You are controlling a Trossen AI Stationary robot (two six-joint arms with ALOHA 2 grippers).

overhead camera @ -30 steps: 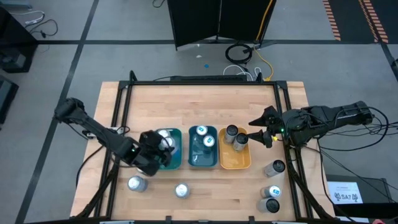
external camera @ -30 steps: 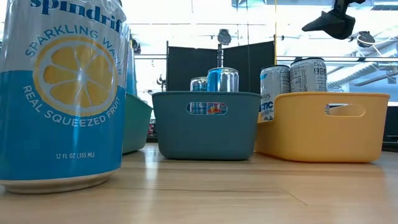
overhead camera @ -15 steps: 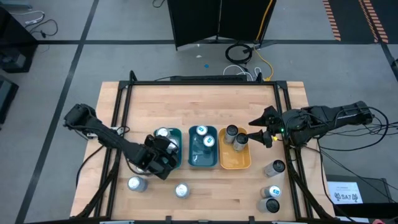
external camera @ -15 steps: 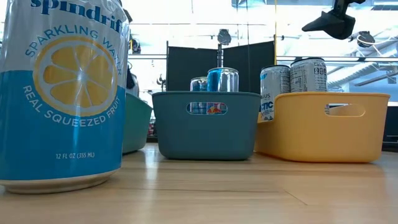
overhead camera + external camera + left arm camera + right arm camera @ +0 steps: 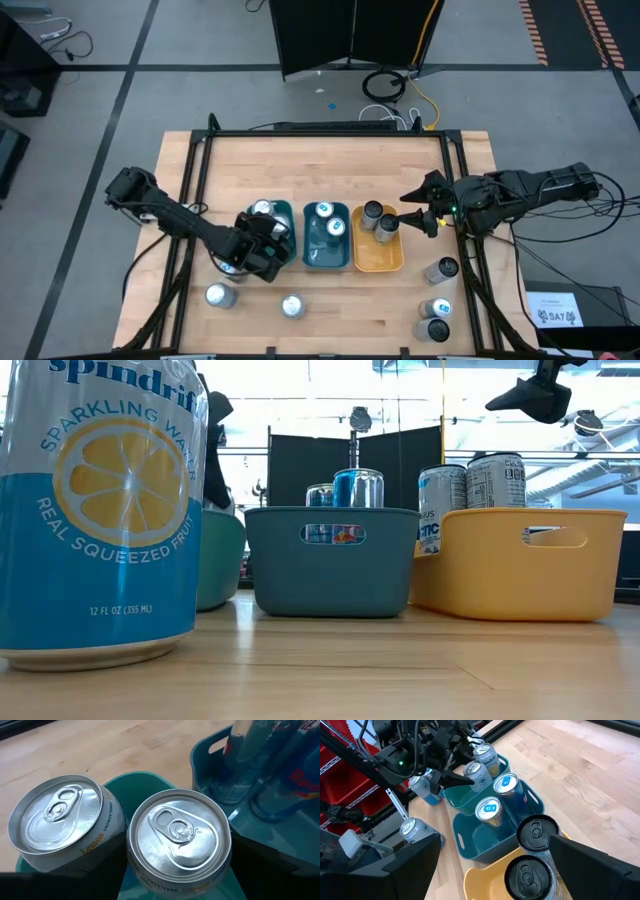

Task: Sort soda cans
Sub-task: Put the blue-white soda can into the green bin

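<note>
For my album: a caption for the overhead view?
Left gripper over green tray; three trays hold sorted soda cans.

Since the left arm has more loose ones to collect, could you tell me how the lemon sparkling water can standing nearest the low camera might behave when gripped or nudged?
The lemon can is a smooth metal cylinder, so a claw could slip on it. It looks tall for its base, so a high push would probably tip it, and once down it would likely roll. Its thin wall may dent if squeezed hard.

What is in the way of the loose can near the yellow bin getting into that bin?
Nothing visible. The loose can stands on bare table just beside the yellow bin. The bin holds two cans at its far end; its near end looks free. The open right gripper hovers by the bin's far corner.
</note>
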